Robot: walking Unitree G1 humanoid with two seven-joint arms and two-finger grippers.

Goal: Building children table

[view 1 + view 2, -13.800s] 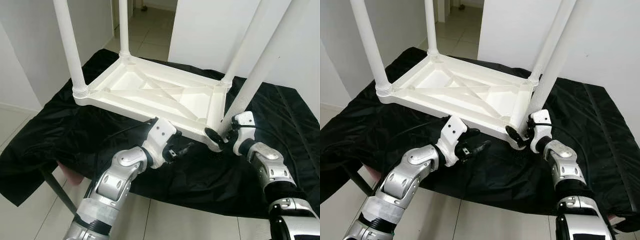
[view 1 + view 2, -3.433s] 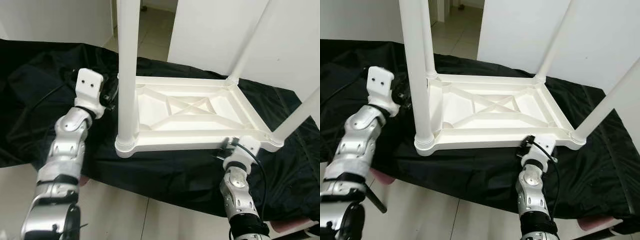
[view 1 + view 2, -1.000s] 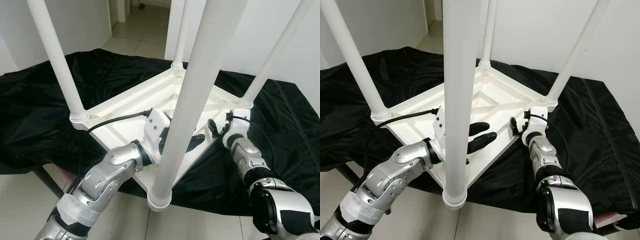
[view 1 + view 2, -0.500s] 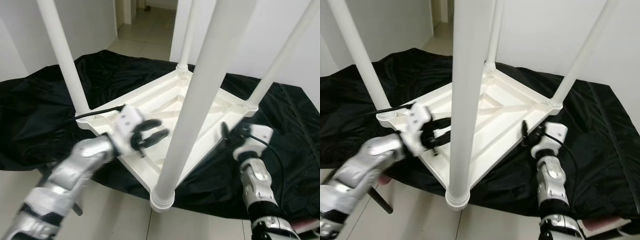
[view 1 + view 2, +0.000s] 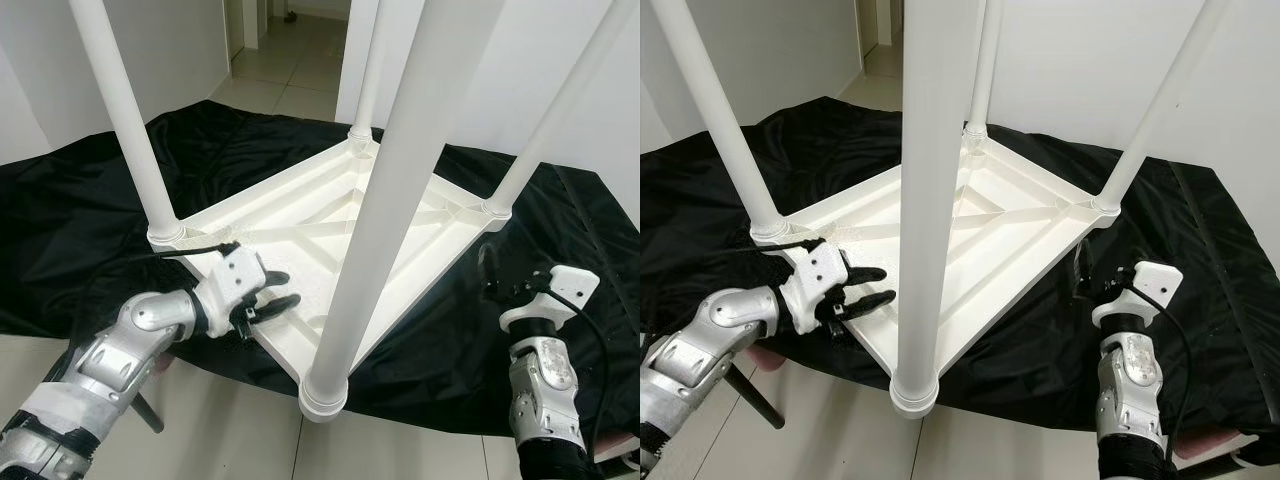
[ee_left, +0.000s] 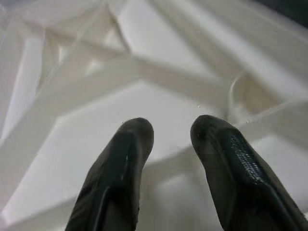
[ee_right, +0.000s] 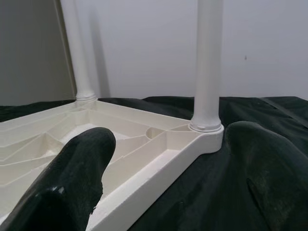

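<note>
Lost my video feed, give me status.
Left tool open over upturned white plastic table. Right tool open, clear of it. Four legs up; nearest leg blocks view.

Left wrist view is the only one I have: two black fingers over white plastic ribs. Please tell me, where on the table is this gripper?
Observer: The left gripper is at the near left edge of the upside-down white plastic children table, fingers apart over its ribbed underside.
Operator: How many legs are fitted?
Observer: Four white round plastic legs stand up from the corners; the nearest leg is just right of your gripper.
Operator: And the right gripper, does it hold the table?
Observer: No. The right gripper is open over the black cloth, off the table's right edge, near the right corner leg.
</note>
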